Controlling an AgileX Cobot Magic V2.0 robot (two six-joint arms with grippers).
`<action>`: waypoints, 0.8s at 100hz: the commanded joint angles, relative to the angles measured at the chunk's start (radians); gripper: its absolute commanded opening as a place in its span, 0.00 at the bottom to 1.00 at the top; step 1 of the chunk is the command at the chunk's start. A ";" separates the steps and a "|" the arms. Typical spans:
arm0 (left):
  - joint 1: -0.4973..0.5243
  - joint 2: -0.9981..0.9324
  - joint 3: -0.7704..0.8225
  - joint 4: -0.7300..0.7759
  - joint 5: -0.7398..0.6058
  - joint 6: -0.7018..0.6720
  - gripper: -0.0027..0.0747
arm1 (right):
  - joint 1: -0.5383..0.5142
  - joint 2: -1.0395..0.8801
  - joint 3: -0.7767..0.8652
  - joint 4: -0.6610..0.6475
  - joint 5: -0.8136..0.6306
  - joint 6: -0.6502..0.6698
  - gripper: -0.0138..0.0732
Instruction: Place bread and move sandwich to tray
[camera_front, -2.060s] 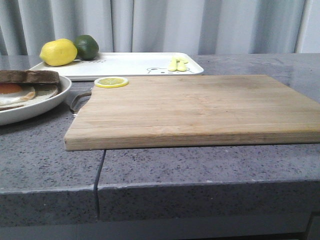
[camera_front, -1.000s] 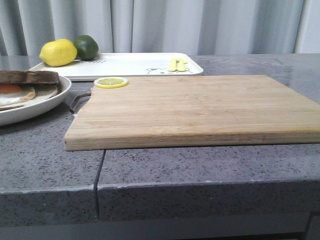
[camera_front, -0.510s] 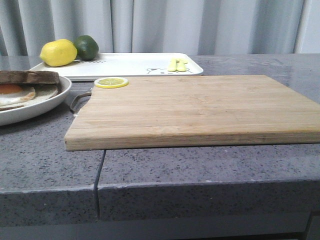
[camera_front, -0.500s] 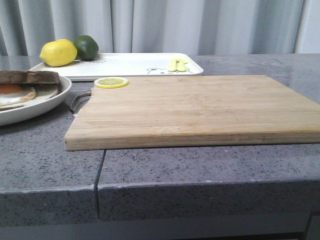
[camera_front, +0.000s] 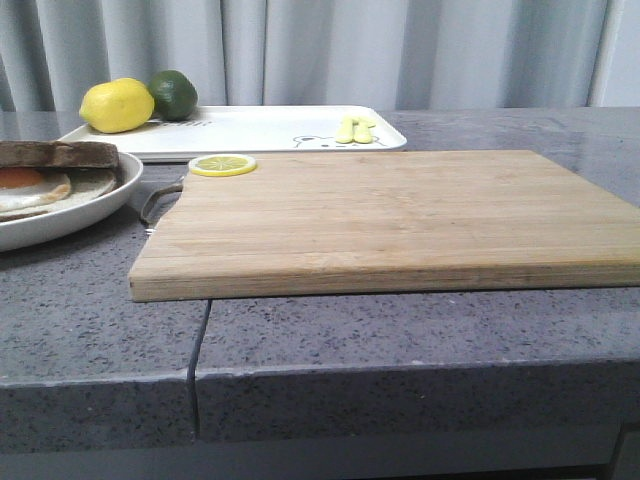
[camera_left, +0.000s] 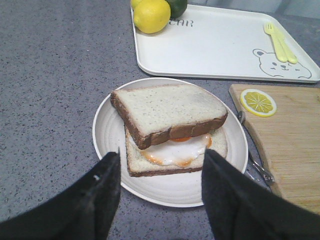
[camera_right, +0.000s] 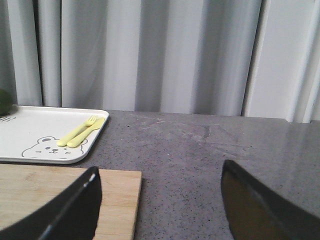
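The sandwich (camera_left: 170, 132) lies in a round white plate (camera_left: 106, 150): a fried egg on a pale slice, with the brown-crusted bread (camera_left: 167, 107) resting on top, skewed and tilted. In the front view the sandwich (camera_front: 45, 172) shows at the far left edge. My left gripper (camera_left: 161, 154) hovers open above the plate's near rim, with nothing between its fingers. The white tray (camera_left: 215, 45) with the bear drawing sits beyond the plate; it also shows as the tray (camera_front: 260, 128) at the back. My right gripper (camera_right: 161, 170) is open and empty over the counter beside the board's end.
A wooden cutting board (camera_front: 390, 215) fills the middle, with a lemon slice (camera_front: 222, 164) on its far left corner. A lemon (camera_front: 116, 104) and lime (camera_front: 174, 92) sit at the tray's left end, and a yellow fork and spoon (camera_front: 356, 129) lie on its right. The board's metal loop handle (camera_left: 257, 165) lies between plate and board.
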 joint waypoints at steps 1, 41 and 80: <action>0.001 0.009 -0.035 -0.018 -0.072 0.003 0.48 | -0.008 -0.001 -0.025 -0.015 -0.067 -0.014 0.74; 0.001 0.009 -0.035 -0.018 -0.074 0.003 0.48 | -0.008 -0.001 -0.025 -0.015 -0.090 -0.014 0.74; 0.001 0.009 -0.037 -0.018 -0.090 0.003 0.48 | -0.008 -0.001 -0.025 -0.015 -0.091 -0.014 0.74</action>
